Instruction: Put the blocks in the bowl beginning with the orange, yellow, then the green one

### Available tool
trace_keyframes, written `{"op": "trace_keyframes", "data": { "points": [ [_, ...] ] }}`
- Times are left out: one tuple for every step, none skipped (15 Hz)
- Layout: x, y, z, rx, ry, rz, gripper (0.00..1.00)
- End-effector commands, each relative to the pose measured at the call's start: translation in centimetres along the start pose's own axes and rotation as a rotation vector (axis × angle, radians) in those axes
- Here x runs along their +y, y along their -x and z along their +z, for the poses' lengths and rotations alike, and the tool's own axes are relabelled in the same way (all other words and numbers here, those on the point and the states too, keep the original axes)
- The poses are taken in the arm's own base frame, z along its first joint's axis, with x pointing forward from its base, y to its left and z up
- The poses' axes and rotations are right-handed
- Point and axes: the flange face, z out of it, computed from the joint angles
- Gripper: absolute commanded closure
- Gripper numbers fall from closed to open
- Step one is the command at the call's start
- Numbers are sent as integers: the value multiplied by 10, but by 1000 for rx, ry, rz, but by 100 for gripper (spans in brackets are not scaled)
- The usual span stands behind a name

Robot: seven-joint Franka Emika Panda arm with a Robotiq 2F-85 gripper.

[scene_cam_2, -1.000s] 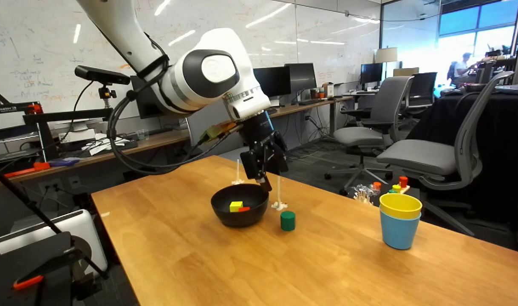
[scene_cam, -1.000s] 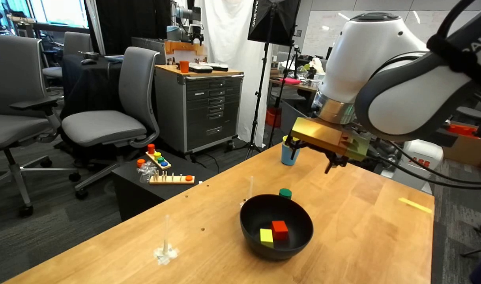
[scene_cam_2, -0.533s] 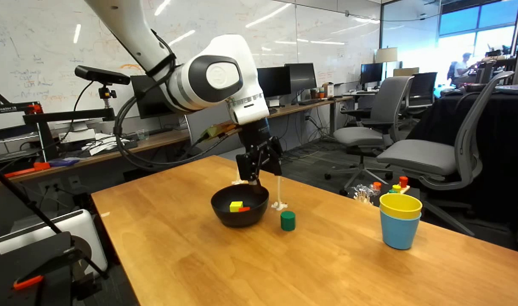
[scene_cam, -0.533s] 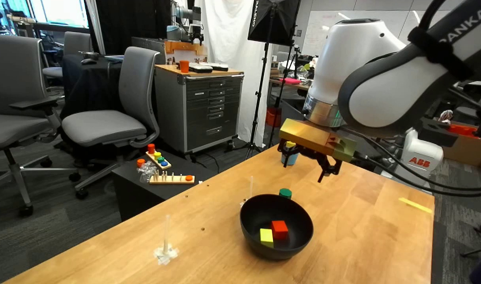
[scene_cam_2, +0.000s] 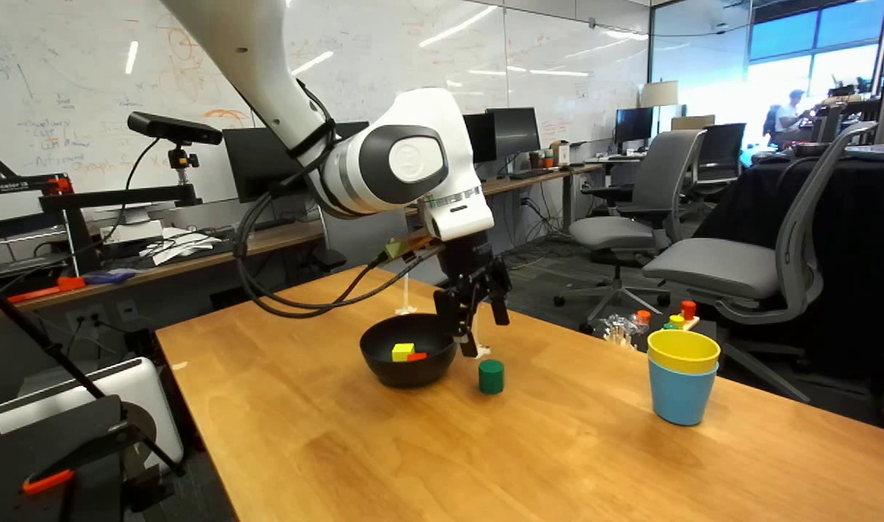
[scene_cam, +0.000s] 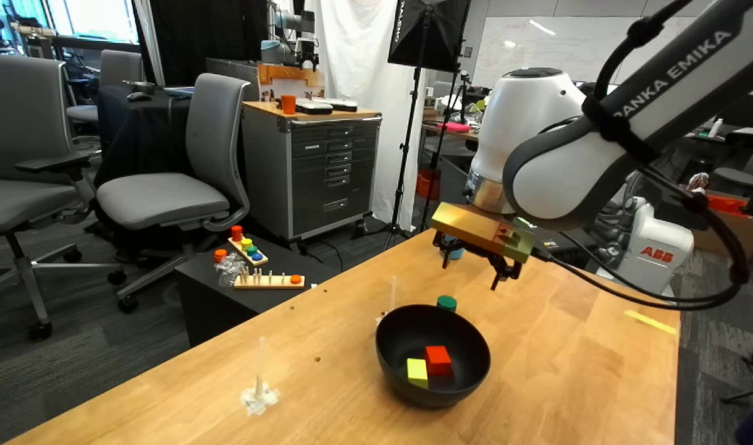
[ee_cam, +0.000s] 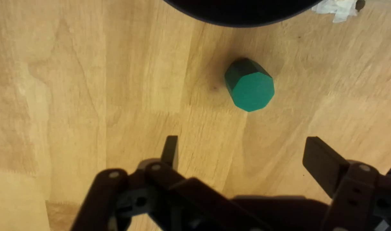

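Black pincer [ee_cam: 242, 138] gapes empty, matte black round bowl [scene_cam_2: 411, 375] holds yellow cube [scene_cam_2: 402, 352] and orange-red cube [scene_cam_2: 416, 357], green faceted block [scene_cam_2: 491, 377] stands just beside it on wooden counter [scene_cam_2: 354, 442], and off-centre descent could topple that block or snag the bowl.

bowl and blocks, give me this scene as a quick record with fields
bowl: black, upright on the table
in bowl: orange-red block, yellow block
outside: green block, standing on the table
gripper: open, holding nothing, above the table near the green block
other things: yellow cup nested in blue cup
left to do: green block into the bowl
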Motion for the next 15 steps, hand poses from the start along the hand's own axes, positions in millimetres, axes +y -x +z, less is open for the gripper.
{"op": "trace_keyframes", "data": {
  "points": [
    [-15,5,14,-56,-4,-26,0],
    [-17,9,17,-71,-8,-32,0],
    [-19,14,20,-94,-11,-36,0],
    [-21,17,23,-108,-12,-39,0],
    [-23,20,26,-117,-16,-43,0],
    [-24,21,29,-127,-18,-46,0],
    [-26,22,31,-133,-19,-49,0],
    [-27,21,33,-136,-20,-51,0],
    [-27,20,35,-136,-20,-55,0],
    [-27,19,37,-138,-18,-58,0],
    [-27,17,39,-139,-18,-61,0],
    [-27,16,41,-137,-18,-64,0],
    [-27,14,44,-137,-16,-65,0],
    [-27,13,46,-139,-14,-66,0],
    [-26,12,49,-138,-11,-67,0]
  ]
}}
